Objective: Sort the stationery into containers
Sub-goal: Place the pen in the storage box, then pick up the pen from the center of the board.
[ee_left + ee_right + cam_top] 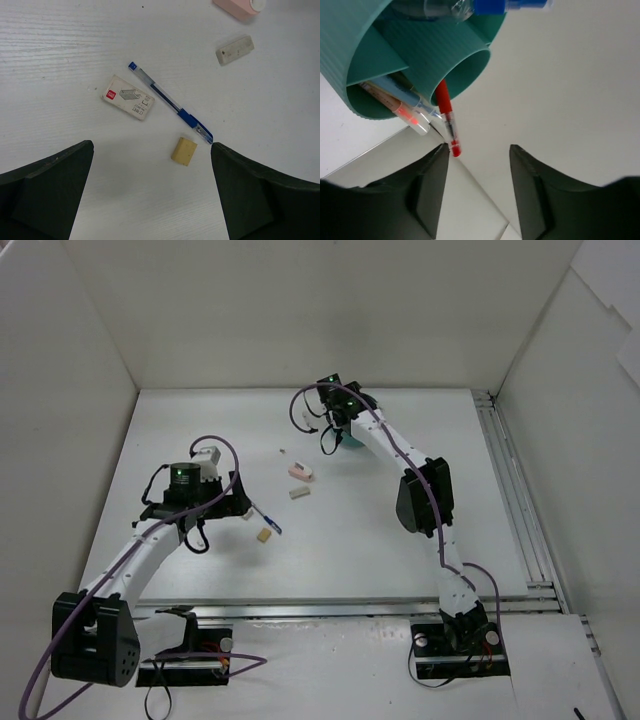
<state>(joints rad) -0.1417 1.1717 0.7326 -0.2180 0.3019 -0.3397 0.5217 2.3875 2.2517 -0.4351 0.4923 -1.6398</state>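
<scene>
The teal cup [420, 45] fills the top left of the right wrist view, its compartments holding pens and a blue-capped tube [490, 6]. A red pen [447, 115] stands in its round inner tube. My right gripper [479, 148] is open just off the pen's end, nothing between its fingers. In the top view the right arm hides most of the cup [352, 443]. My left gripper [152, 146] hangs open above the table. Just ahead of it lie a tan eraser [184, 151] and a blue pen [170, 102]. A white eraser [235, 49] and a pink stapler [237, 6] lie farther off.
A small white staple box [128, 97] lies beside the blue pen. White walls close in the table at the back and on both sides. A metal rail [510, 500] runs along the right edge.
</scene>
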